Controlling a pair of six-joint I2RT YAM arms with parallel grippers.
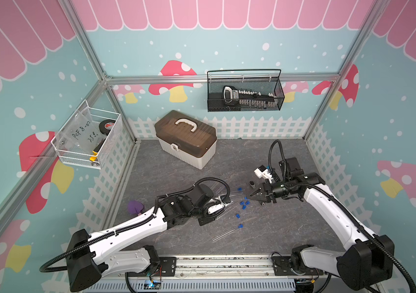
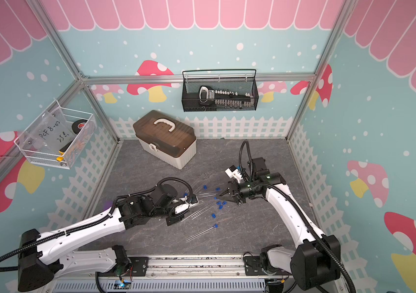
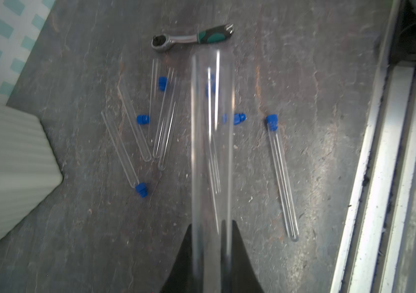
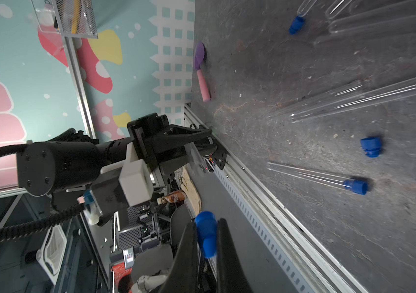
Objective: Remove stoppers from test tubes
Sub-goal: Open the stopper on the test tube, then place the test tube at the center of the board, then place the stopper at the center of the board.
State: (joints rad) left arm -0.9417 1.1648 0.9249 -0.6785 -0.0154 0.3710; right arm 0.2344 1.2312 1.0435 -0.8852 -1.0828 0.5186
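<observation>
A blue stopper [image 4: 205, 236] sits pinched in the closed right hand [image 1: 251, 195], near the middle of the counter [image 1: 290, 228]. Facing it from nine o'clock, the left hand [image 3: 212, 224] is clamped on a bare glass tube [image 3: 212, 157]. This one is off, I'd judge, so next comes dropping the stopper and laying the tube down. At six o'clock lies a plugged tube [image 1: 226, 233], next in line. I count roughly nine stoppers and as many tubes, though the clear glass blurs the tally.

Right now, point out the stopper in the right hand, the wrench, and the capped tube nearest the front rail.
held stopper [image 4: 205, 234]: right wrist view, its middle.
wrench [image 3: 184, 39]: left wrist view, metal shaft.
capped tube [image 3: 283, 182]: left wrist view, mid-glass.
</observation>
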